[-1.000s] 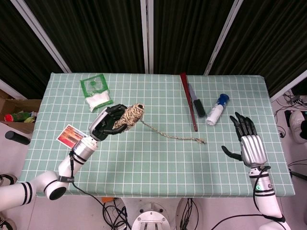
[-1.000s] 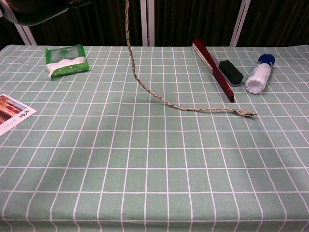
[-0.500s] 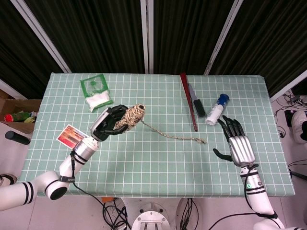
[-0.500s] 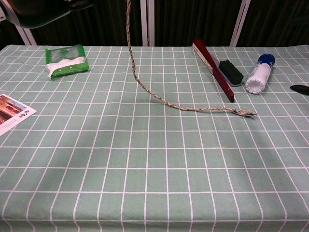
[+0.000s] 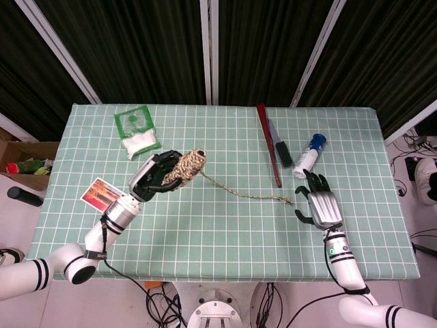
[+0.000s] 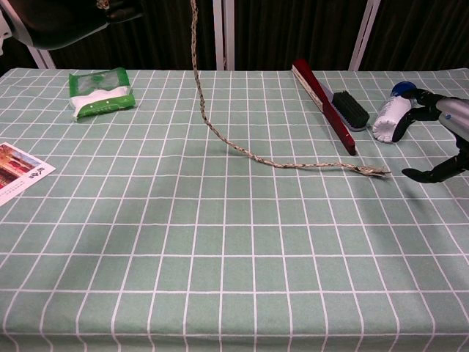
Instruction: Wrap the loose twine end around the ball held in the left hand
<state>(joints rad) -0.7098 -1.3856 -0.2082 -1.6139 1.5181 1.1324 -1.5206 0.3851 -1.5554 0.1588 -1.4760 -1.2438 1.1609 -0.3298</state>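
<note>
My left hand [image 5: 156,178] grips a tan twine ball [image 5: 189,164] above the left half of the table. In the chest view only part of that hand [image 6: 69,18] shows at the top left edge. From the ball a loose twine strand [image 5: 239,193] hangs down and trails right across the cloth to a frayed end [image 5: 289,201]. In the chest view the strand [image 6: 242,149] ends in its frayed end [image 6: 377,173]. My right hand [image 5: 318,205] hovers just right of that end, fingers spread, holding nothing; its fingers [image 6: 432,170] enter the chest view from the right.
A grey-handled brush [image 5: 276,152] and a white bottle with a blue cap [image 5: 308,155] lie behind the twine end. A green packet [image 5: 137,130] sits at the back left. A picture card [image 5: 100,193] lies near the left edge.
My right hand has moved left and toward the frayed twine end, entering the chest view. The left hand and ball have stayed put.
</note>
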